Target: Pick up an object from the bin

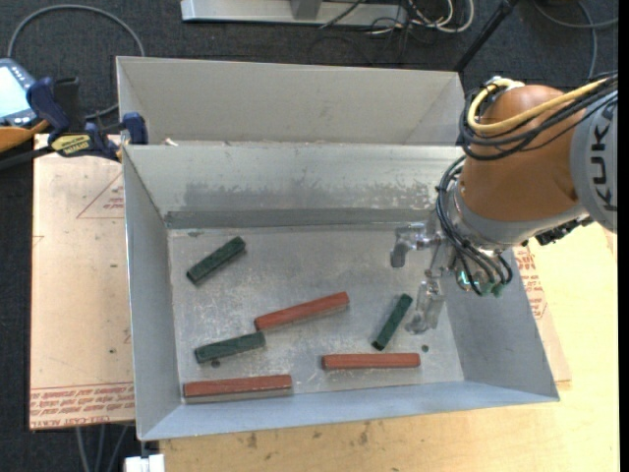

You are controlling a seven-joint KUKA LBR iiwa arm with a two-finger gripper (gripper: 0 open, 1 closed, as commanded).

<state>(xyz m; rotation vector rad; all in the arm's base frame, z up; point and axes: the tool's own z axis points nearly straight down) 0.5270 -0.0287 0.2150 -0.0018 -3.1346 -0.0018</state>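
Camera view: tool beside green bar, near bin right wall.

The grey seven-joint arm reaches in from the right, and its rounded orange wrist cover is looped with yellowish and black cables. Beneath the cover the two-finger metal gripper points downward and to the left, with its silver fingers spread apart.

Dark carpet floor lies beyond the grey bin. Behind the bin's far wall is a pale metal stand foot and a tangle of cables — 1 black cable loops beyond the bin's far-left corner.
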